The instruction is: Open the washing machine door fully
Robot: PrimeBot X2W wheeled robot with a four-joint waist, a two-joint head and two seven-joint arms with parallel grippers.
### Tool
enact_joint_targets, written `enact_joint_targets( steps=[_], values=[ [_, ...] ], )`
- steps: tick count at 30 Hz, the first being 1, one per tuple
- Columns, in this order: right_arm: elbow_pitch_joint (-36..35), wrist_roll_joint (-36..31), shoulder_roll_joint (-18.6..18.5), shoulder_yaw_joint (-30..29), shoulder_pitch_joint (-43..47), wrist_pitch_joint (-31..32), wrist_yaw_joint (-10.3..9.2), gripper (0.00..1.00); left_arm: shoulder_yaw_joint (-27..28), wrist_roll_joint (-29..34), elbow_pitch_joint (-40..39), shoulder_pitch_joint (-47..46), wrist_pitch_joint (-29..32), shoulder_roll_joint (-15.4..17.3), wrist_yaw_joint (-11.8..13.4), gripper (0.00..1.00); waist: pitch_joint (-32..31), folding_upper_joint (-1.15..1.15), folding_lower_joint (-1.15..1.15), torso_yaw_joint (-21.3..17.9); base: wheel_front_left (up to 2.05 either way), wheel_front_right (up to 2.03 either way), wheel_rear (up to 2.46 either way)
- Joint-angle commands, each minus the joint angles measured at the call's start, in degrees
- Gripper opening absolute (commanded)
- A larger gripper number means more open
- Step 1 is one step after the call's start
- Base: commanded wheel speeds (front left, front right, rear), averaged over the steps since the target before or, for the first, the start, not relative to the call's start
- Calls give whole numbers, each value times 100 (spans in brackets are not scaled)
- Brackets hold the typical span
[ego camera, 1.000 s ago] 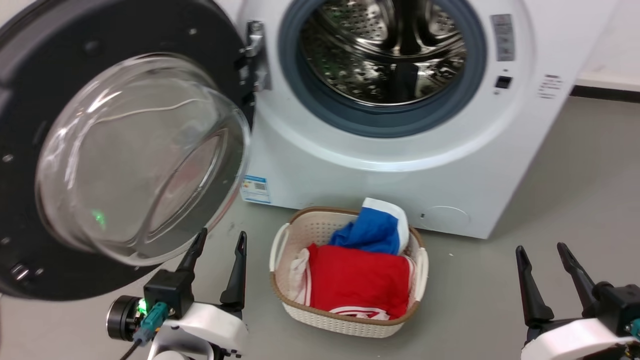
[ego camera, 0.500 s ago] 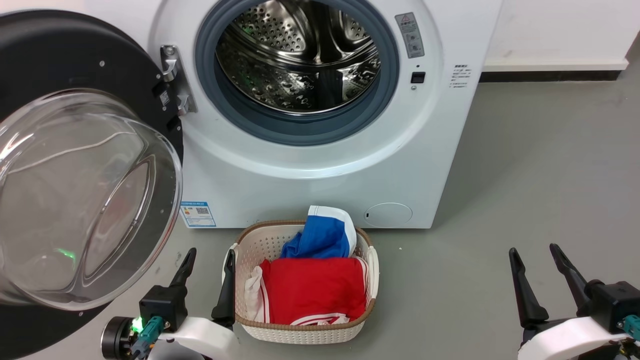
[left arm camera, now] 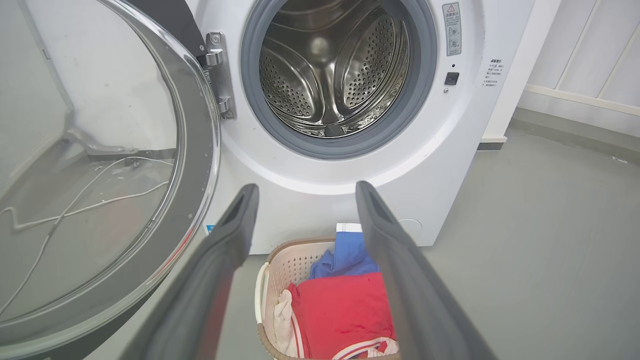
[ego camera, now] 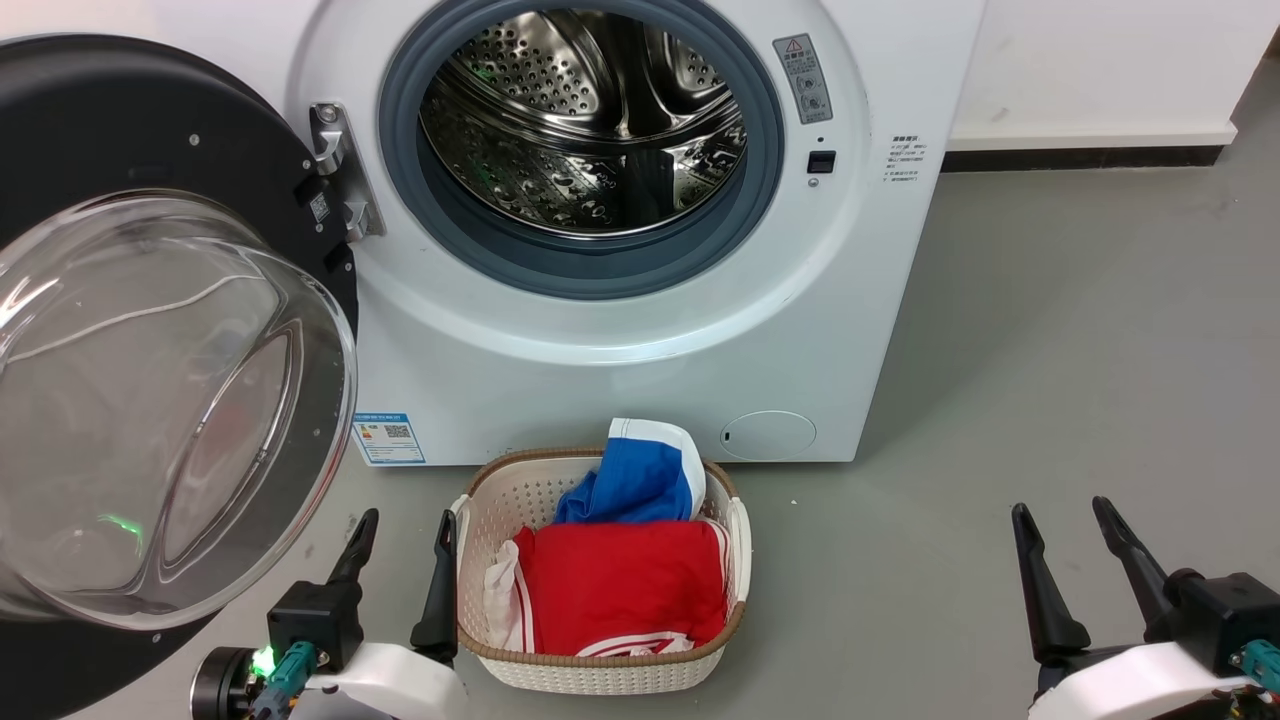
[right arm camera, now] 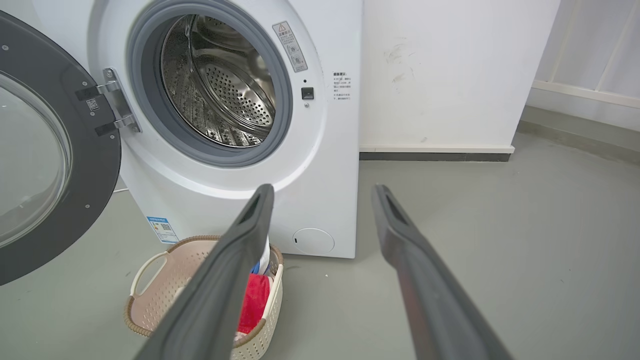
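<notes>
**Head Camera Shifted; Door Open, Both Grippers Released**

**Head view.** Compared with half a second earlier, the whole picture has slid slightly, which indicates camera motion. The door's angle to the machine reads unchanged, and no separate gripper travel can be made out. The washing machine door point(ego camera: 150, 390) hangs from its hinge point(ego camera: 335, 170) at the left of the washing machine point(ego camera: 620, 370). Its inner side, with the bulging glass bowl, is turned toward the camera, and the steel drum point(ego camera: 590, 110) is fully exposed. The left gripper point(ego camera: 409, 520) sits low, near the door's lower edge but apart from it, fingers spread and empty. The right gripper point(ego camera: 1060, 510) is well apart to the right over the floor point(ego camera: 1050, 350), likewise released. A laundry basket point(ego camera: 600, 670) of red and blue garments stands before the machine, between the two grippers.

**Left wrist view.** The left gripper point(left arm camera: 306, 187) frames the basket, with nothing between its fingers. The door point(left arm camera: 100, 200) passes to the left without contact.

**Right wrist view.** The right gripper point(right arm camera: 322, 189), spread and empty, points at the machine's lower front. The door point(right arm camera: 60, 165) stands turned well away from the drum mouth.

**Assessment.** Both grippers are probably parked low and back to stay clear of the door's swing arc. The door appears at or near full travel. Whether the hinge allows more swing cannot be determined.
</notes>
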Motion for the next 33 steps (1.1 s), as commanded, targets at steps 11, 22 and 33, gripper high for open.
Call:
enact_joint_targets(
  steps=[11,22,33],
  values=[
    [-2,-21,36,-35,-2,-17,1,0,3,8,24,-4,-6,-6,-18,0,16,0,0,4,0,0,0],
    [304,949,60,-69,-98,91,1,0,256,-785,135,34,228,-197,-223,0,28,0,0,16,0,0,0],
    [510,2097,78,-126,-278,221,1,0,612,-1722,185,-36,499,-368,-482,0,42,0,0,31,0,0,0]
  ],
)
